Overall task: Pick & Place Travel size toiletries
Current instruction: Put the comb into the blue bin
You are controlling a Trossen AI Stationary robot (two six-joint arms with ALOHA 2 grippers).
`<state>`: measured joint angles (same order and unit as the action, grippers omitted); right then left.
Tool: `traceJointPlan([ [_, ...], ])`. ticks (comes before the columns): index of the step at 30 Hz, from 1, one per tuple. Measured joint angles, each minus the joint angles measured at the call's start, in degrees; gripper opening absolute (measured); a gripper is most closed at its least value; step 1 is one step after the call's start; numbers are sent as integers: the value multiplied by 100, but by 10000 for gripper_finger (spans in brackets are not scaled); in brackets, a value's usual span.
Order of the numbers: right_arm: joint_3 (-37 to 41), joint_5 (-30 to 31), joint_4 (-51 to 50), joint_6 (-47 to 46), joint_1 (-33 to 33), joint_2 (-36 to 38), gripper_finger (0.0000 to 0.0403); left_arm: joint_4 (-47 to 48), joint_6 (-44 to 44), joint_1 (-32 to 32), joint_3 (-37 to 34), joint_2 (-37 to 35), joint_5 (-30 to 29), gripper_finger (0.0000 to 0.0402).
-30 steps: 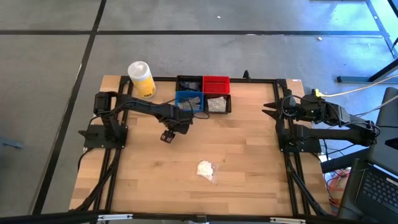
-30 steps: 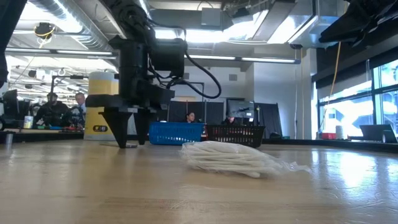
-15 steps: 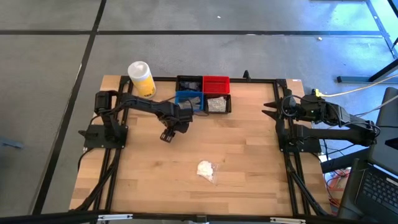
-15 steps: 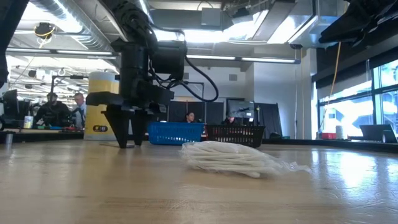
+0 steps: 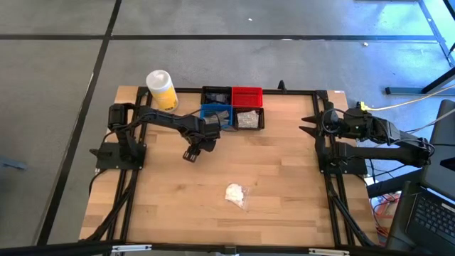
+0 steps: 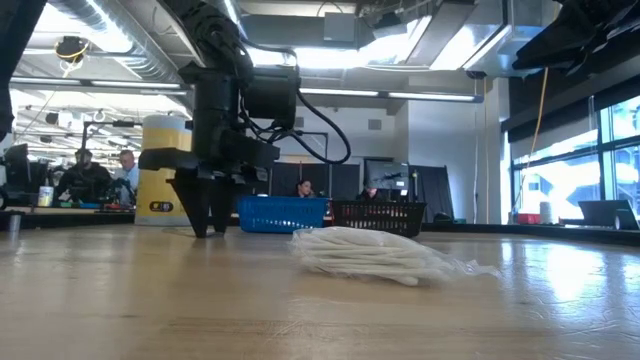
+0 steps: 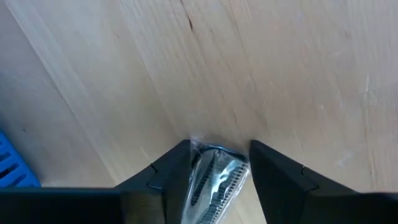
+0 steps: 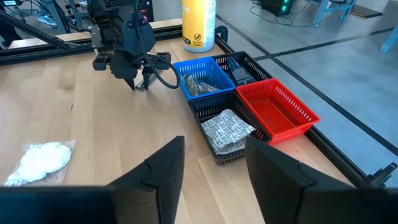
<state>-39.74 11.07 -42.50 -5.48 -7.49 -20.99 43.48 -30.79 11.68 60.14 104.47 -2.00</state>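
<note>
1. Crinkly clear plastic sits between the fingers of my left gripper (image 7: 219, 177): a small packet (image 7: 214, 180) with dark ribbed contents, clenched just above the bare wood of the table (image 5: 284, 171)
2. It looks light and slick, I judge, and the film may slide or buckle, so a pinch across its middle seems safest
3. My other target, the white wad (image 5: 235, 193) in clear wrap, lies alone near the table's middle, well apart from my claw; soft and squashy by the look of it, best taken across its bulk, not by the loose wrap
4. Just beside me stand the blue bin (image 8: 202, 82), a black bin (image 8: 225, 134) holding a silvery packet, and the red bin (image 8: 277, 109); their walls are what I could clip
5. The yellow container (image 5: 163, 89) stands to the left of them
6. My right gripper (image 8: 211, 168) waits at the table's right edge, fingers spread and holding nothing
</note>
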Motion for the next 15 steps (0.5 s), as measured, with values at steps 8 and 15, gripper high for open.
traceJointPlan([
  [8, 1, 0, 0, 1, -1, 0, 179, -10, 8, 0, 2, -2, -12, 142],
  [15, 0, 0, 0, 1, -2, 0, 166, -24, -2, -24, 0, -2, -37, 141],
])
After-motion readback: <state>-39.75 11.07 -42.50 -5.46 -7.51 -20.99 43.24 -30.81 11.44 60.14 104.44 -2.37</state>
